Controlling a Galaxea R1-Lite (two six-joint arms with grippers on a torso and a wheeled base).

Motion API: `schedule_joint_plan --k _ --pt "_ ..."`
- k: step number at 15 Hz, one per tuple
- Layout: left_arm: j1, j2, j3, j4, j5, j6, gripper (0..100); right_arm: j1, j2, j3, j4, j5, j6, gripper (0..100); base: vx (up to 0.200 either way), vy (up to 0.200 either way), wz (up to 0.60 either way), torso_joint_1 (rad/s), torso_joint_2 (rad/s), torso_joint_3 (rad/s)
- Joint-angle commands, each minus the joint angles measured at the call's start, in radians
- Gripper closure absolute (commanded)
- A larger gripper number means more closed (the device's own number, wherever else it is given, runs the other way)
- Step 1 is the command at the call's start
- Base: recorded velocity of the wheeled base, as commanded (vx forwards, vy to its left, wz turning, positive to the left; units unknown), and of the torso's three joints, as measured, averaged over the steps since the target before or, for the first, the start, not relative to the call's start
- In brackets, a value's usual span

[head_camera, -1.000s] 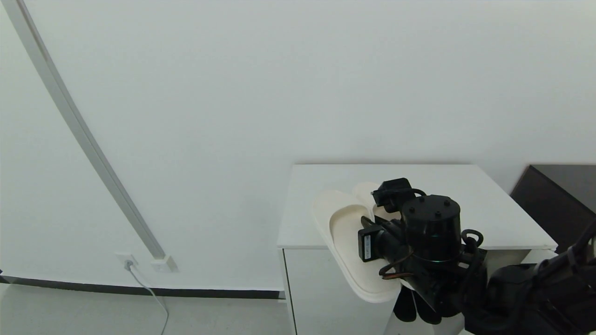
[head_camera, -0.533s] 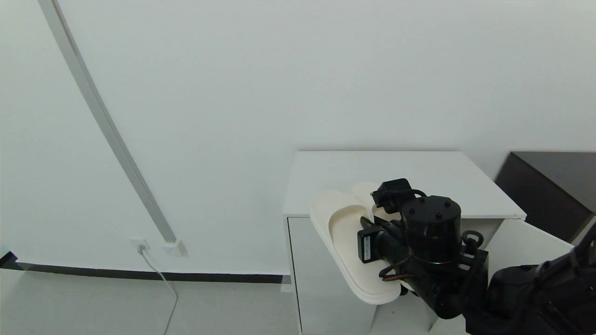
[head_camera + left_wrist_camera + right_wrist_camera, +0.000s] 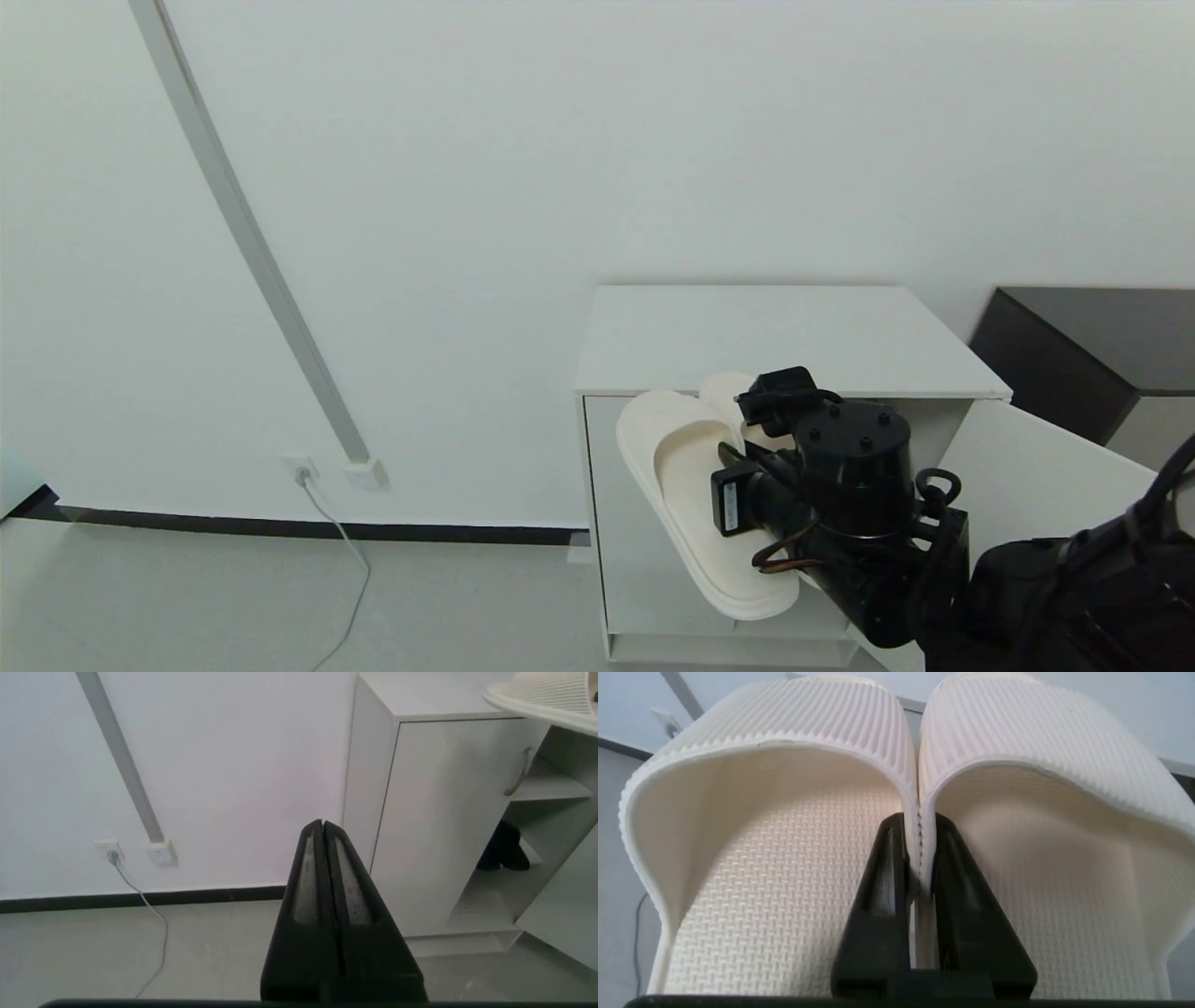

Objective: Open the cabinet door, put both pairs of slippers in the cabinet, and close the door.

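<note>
My right gripper (image 3: 918,863) is shut on a pair of white ribbed slippers (image 3: 785,859), pinching the inner edges of both together. In the head view the white slippers (image 3: 686,495) hang tilted in front of the white cabinet (image 3: 775,336), just below its top edge. The cabinet's right door (image 3: 1036,457) stands open and its left door (image 3: 448,821) is shut. On a lower shelf inside lies a dark pair (image 3: 505,845), seemingly slippers. My left gripper (image 3: 323,833) is shut on nothing, held back in front of the cabinet's left edge, out of the head view.
A dark piece of furniture (image 3: 1092,345) stands right of the cabinet. A grey strip (image 3: 252,233) runs down the wall to a socket with a cable (image 3: 303,467). Open floor lies left of the cabinet.
The whole head picture has shifted, so the camera moved; more of the cabinet's front and its open door now show. The white slippers stay held in my right gripper.
</note>
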Motion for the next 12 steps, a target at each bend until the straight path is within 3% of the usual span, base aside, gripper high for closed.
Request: schedule_joint_plan --k 1,11,12 --pt "0.001 0.001 0.0 0.0 0.0 0.0 100 0.001 0.005 0.0 0.001 -0.001 0.0 100 0.0 0.0 0.0 0.0 0.0 0.0" --pt "0.001 0.001 0.0 0.0 0.0 -0.003 100 0.002 0.008 0.0 0.001 -0.001 -0.003 100 0.0 0.0 0.0 0.0 0.0 0.0" --pt "0.001 0.001 0.0 0.0 0.0 -0.003 100 0.001 0.01 0.0 0.001 -0.001 -0.003 100 0.0 -0.2 0.0 -0.002 0.0 -0.007"
